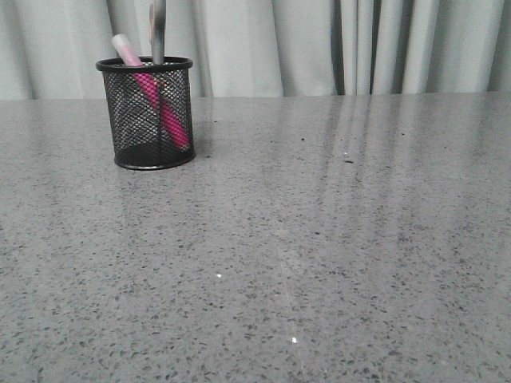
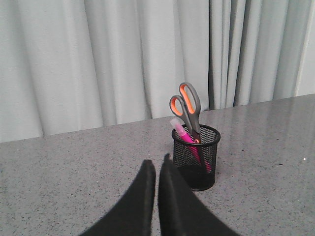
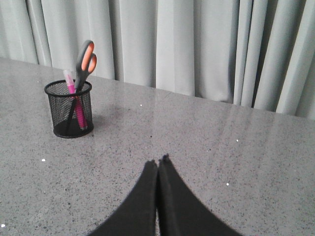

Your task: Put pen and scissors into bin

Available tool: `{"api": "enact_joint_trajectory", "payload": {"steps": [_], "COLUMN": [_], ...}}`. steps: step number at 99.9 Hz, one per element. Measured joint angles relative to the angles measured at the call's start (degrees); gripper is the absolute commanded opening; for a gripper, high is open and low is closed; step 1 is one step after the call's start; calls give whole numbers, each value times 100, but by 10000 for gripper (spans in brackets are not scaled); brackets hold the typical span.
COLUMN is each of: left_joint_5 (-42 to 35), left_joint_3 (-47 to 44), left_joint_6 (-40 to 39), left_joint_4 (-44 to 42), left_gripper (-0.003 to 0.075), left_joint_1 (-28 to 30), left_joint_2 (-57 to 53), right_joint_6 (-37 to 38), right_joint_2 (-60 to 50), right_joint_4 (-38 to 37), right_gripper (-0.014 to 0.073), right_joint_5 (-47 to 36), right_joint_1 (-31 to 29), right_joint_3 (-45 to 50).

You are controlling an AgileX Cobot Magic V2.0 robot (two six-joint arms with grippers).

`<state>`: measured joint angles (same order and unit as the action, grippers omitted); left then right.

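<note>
The black mesh bin (image 1: 149, 112) stands upright at the far left of the grey table. The pink pen (image 1: 157, 100) leans inside it, pale cap sticking out above the rim. The scissors (image 1: 157, 32) stand blades down in the bin, their handles cut off by the frame's top. The left wrist view shows the bin (image 2: 196, 157), the pen (image 2: 183, 132) and the scissors' grey-and-orange handles (image 2: 187, 105). The right wrist view shows the bin (image 3: 70, 109), the pen (image 3: 71, 88) and the scissors (image 3: 84, 61). My left gripper (image 2: 157, 163) is shut and empty, short of the bin. My right gripper (image 3: 158, 161) is shut and empty, far from it.
The speckled grey table (image 1: 319, 239) stretches to a pale pleated curtain (image 1: 319, 40) along its far edge. Neither arm shows in the front view.
</note>
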<state>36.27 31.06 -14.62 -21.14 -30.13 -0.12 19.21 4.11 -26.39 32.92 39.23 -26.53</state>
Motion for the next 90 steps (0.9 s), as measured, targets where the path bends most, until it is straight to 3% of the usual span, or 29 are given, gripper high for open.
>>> {"api": "enact_joint_trajectory", "payload": {"steps": [33,67,75,90], "left_joint_5": [0,-330,-760,-1899], "left_joint_3": [-21,-748,-1113,-2026], "left_joint_6": [0,34,585,2016], "left_joint_4": [0,-236,155,1668], "left_gripper": [-11,-11,-11,-11], "left_joint_1": [0,196,391,1004], "left_joint_2": [0,0,0,0], "right_joint_6": [0,0,0,0], "right_joint_2": [0,0,0,0], "right_joint_4": [-21,-21,-21,-25], "right_gripper": [-62,-62,-62,-62], "right_joint_5": [-28,-37,-37,-37], "right_joint_1": [0,0,0,0], "right_joint_3": [0,0,0,0]}}
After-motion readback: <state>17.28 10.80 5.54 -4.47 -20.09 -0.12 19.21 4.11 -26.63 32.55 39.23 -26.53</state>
